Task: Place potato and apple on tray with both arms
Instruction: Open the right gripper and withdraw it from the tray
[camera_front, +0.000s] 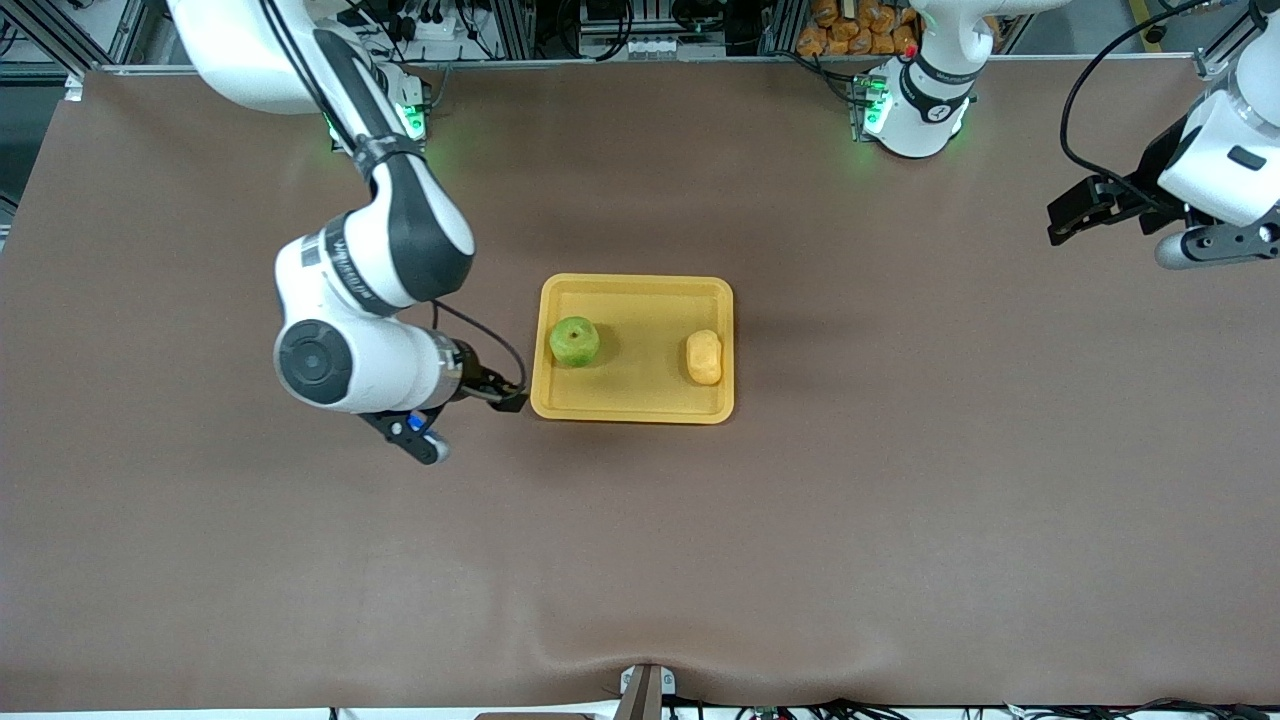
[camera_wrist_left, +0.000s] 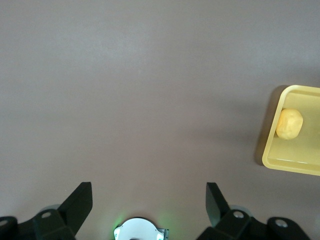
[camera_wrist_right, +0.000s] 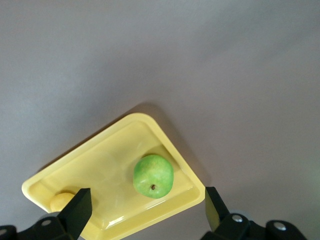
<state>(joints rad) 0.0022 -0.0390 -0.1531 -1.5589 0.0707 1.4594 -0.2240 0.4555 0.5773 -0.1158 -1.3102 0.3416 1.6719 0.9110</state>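
hands first: my right hand (camera_front: 505, 397) hangs well up near the tray (camera_front: 637, 408) at its right-arm end, fingers spread and holding nothing. my left hand (camera_front: 1062, 222) is up over bare worktop (camera_front: 900, 520) toward the left arm's end, well apart from the tray, fingers spread too and empty. apple (camera_front: 574, 341) sits in the tray at the right-arm end, potato (camera_front: 704, 357) in the tray at the left-arm end, apart from each other. i judge the placing done. what could go wrong: the right hand is so near the tray that a careless move down could nudge the tray and roll the apple. i see no writing i can read on the tray or fruit.
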